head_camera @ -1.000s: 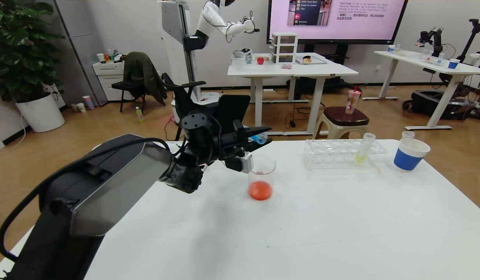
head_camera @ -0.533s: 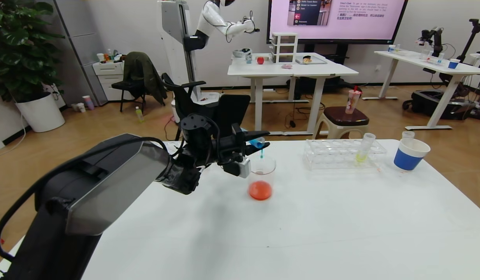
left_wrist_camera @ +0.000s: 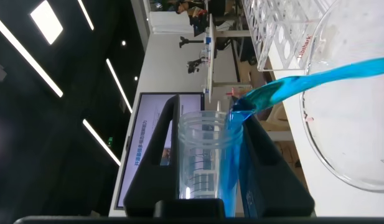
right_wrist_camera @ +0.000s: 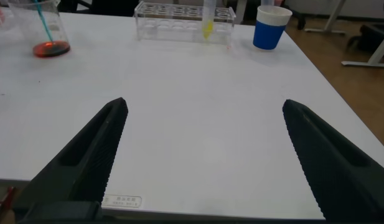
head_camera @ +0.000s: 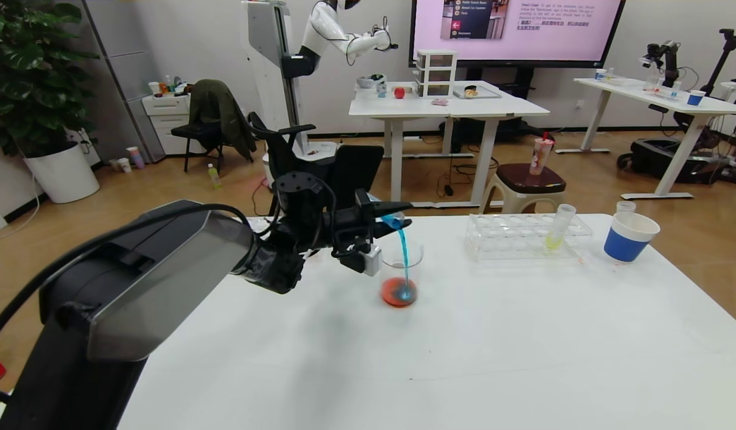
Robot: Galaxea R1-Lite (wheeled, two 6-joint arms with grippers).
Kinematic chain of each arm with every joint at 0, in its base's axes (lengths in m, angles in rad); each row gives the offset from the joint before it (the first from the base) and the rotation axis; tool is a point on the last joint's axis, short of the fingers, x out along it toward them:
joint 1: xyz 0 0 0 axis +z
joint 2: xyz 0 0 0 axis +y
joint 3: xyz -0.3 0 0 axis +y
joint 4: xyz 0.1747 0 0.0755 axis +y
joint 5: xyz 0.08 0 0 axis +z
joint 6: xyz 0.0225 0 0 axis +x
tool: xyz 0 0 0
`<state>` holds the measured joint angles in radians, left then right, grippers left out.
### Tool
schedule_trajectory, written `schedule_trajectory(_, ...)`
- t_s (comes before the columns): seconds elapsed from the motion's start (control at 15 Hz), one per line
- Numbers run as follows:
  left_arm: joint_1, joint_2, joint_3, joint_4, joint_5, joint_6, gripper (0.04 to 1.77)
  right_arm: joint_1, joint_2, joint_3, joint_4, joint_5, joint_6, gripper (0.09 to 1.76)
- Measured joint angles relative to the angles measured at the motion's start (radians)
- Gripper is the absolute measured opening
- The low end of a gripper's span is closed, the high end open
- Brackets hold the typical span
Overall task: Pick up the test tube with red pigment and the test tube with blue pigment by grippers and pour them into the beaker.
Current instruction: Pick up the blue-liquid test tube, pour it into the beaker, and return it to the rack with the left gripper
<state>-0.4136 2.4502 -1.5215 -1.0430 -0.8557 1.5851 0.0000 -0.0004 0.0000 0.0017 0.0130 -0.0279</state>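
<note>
My left tool grips the test tube with blue pigment, tipped nearly level over the beaker, which stands on the table with red liquid already at its bottom. A blue stream falls inside the rim. My right tool hangs low over the near table, fingers spread wide, holding nothing. Risks, as I judge them: tilting further could throw the stream past the far rim; a drifting wrist could knock the beaker; a slack grip could drop the tube in.
</note>
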Motion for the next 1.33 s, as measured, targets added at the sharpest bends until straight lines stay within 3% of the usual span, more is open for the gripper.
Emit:
schedule_trajectory(0.33, 0.008, -0.009, 0.000, 0.057, -0.003, 0.105, 0.53, 0.000, 0.000, 0.000, 0.000, 0.000, 0.000, 1.74)
schedule_trajectory(0.93, 0.005, -0.015, 0.006, 0.082, -0.004, 0.147, 0.53, 0.000, 0.000, 0.000, 0.000, 0.000, 0.000, 1.74)
schedule_trajectory(1.13, 0.002, -0.023, 0.007, 0.080, -0.006, 0.098, 0.53, 0.000, 0.000, 0.000, 0.000, 0.000, 0.000, 1.74)
schedule_trajectory(1.33, -0.004, -0.048, 0.008, 0.066, 0.005, -0.047, 0.53, 0.000, 0.000, 0.000, 0.000, 0.000, 0.000, 1.74)
